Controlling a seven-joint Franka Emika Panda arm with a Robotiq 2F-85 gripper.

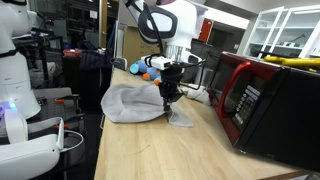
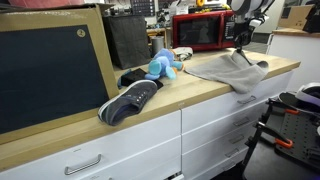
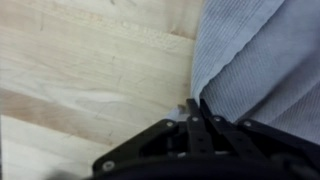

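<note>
A grey cloth (image 1: 135, 102) lies crumpled on the wooden counter (image 1: 150, 150); it also shows near the counter's far end (image 2: 225, 68). My black gripper (image 1: 170, 97) reaches straight down onto the cloth's edge nearest the microwave, and it is small in the other exterior view (image 2: 241, 45). In the wrist view the gripper (image 3: 197, 103) has its two fingers pressed together right at the border of the cloth (image 3: 260, 50). A sliver of fabric shows on both sides of the tips, so they pinch the cloth's edge. Bare wood (image 3: 90, 70) lies beside it.
A red and black microwave (image 1: 262, 100) stands close beside the cloth, seen also behind it (image 2: 198, 33). A blue plush toy (image 2: 162, 66) and a dark shoe (image 2: 130, 100) lie further along the counter. A large cardboard box with a dark panel stands at the counter's end. A white robot (image 1: 15, 60) stands alongside.
</note>
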